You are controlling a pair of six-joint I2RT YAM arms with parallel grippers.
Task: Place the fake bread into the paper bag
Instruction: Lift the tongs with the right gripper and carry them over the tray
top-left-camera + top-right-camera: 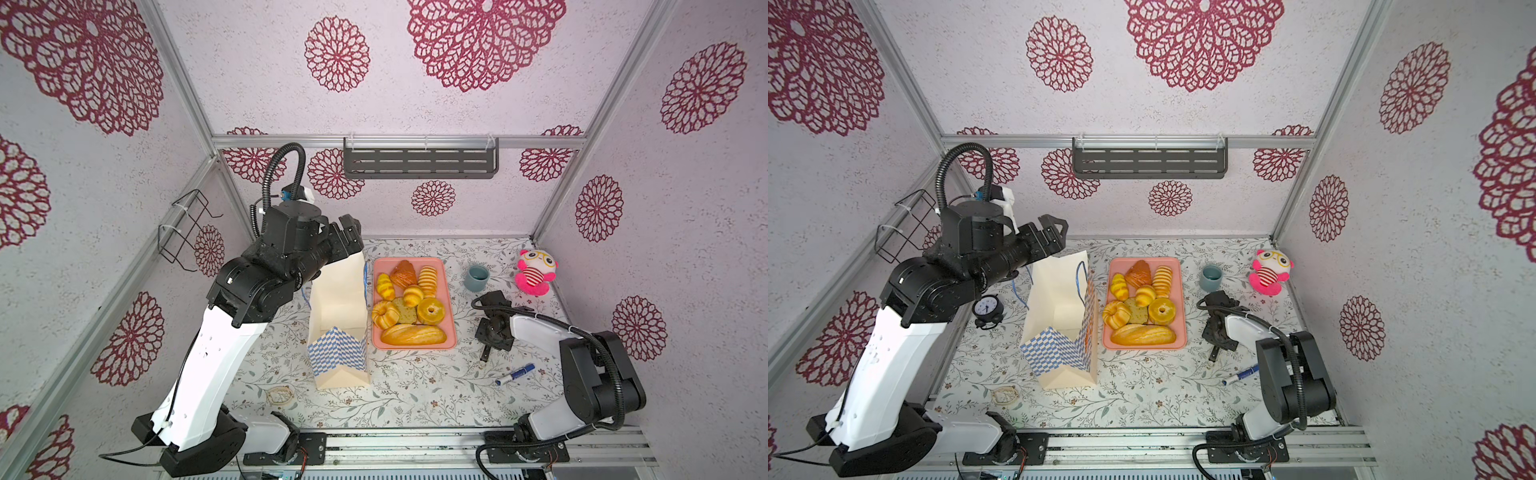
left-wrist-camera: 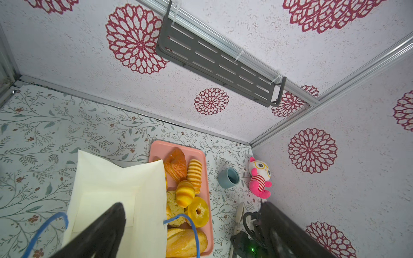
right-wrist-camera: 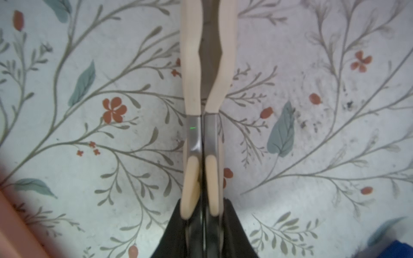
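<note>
Left gripper [image 1: 351, 232] hangs wide-jawed over the paper bag [image 1: 338, 299]; right gripper [image 1: 484, 359] has its jaws shut, empty, beside the tray [image 1: 449, 316]. Bread [image 1: 411, 296] looks light, glossy, probably squashy: pinch the loaf [image 1: 413, 334] mid-body.

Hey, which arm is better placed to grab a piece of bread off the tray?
Probably right. The right gripper, shut and empty, sits low beside the pink tray of fake bread, nothing between. The left gripper, open, hovers over the paper bag.
</note>
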